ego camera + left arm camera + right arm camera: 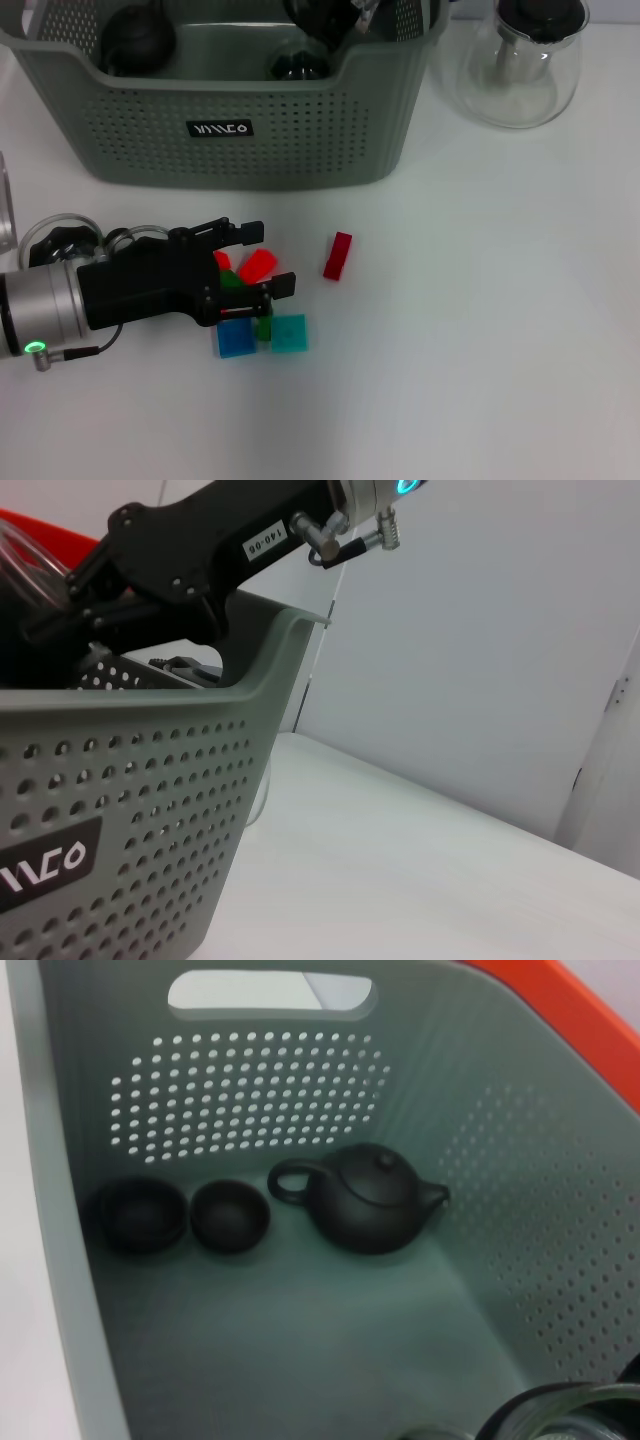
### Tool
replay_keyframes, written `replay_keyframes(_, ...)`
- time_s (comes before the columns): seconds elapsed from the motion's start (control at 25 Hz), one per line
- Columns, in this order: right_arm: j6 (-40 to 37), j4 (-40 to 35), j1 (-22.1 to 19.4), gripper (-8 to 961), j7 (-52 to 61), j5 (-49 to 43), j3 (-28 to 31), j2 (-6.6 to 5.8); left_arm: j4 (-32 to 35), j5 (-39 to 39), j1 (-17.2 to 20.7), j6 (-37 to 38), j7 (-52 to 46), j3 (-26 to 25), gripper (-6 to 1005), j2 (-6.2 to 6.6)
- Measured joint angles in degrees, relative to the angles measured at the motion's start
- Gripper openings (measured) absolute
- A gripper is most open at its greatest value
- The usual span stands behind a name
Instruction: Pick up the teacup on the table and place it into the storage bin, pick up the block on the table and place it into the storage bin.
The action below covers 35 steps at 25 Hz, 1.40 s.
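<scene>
Our left gripper hangs low over the white table, right above a little heap of coloured blocks. Its two black fingers stand apart, one on each side of a small red plastic block, but they do not squeeze it yet. We think the fingers are spread this way so the block can sit between them before they close. Just under the gripper lie a blue square block, a teal square block and a bit of green block. A long red block lies alone, a little way past the fingertips. The big grey-green plastic storage bin with holes in its walls stands well beyond the gripper, farther from our body. Our right gripper reaches down into the bin from above; we cannot tell if it is open or closed. Inside the bin, below that gripper, sit two small dark round teacups and a dark clay teapot. A clear glass teapot with a black lid stands beside the bin, outside it. We think the teacup part is nearly done and the block comes next.
</scene>
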Motion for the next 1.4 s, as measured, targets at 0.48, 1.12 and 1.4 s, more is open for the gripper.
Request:
replay_keyframes(0.48, 0.5, 0.8, -0.3, 55, 1.4, -0.2, -2.4, 0.00, -0.1, 0.0, 0.0, 0.0, 0.0, 0.1, 859, -0.05)
replay_keyframes(1.12, 0.1, 0.8, -0.8, 114, 2.7, -0.4, -3.1, -0.09, -0.4, 0.1, 0.0, 0.0, 0.0, 0.3, 859, -0.04)
replay_keyframes(1.4, -0.1, 0.0, -1.1, 276, 2.8, -0.4, -3.1, -0.12, -0.4, 0.3, 0.1, 0.0, 0.0, 0.2, 859, -0.04)
